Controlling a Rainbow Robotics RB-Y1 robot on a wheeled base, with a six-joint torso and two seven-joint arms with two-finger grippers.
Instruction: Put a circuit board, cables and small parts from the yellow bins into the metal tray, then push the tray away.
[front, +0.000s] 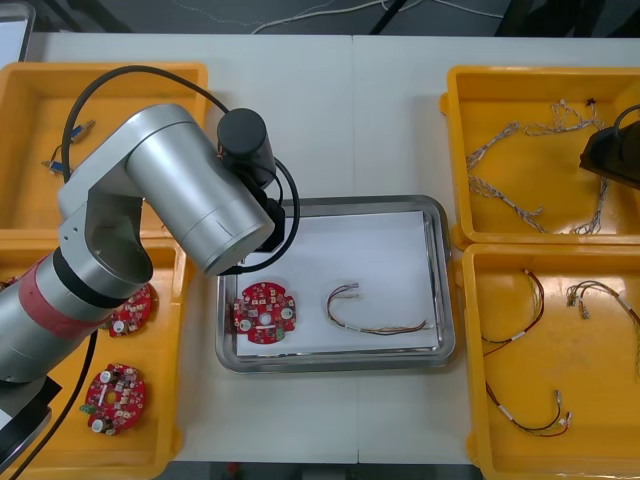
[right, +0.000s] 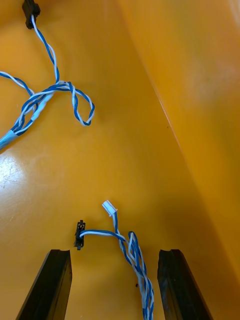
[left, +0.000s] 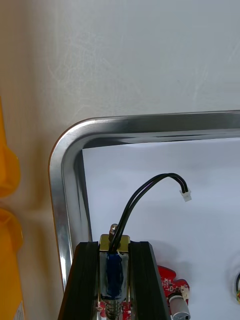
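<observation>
Light table (front: 380, 120) stretches wide, a seam splitting it into 2 panels; past its far edge, dark floor (front: 120, 15), a pale cord (front: 340, 10) trailing across.

yellow bins (front: 500, 95) | white-lined tray (front: 330, 203) | red board (front: 264, 312) | black cable (left: 150, 181) | blue-white twisted cable (right: 137, 270)

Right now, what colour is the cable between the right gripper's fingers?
Twisted blue and white cable, best in the right wrist view.

The table (front: 380, 120) was pale, almost white, with a thin seam (front: 352, 110) running straight across its middle where two tops met. Beyond its far edge lay a dark floor (front: 100, 15), and a light cord (front: 320, 14) trailed loosely over it.
</observation>
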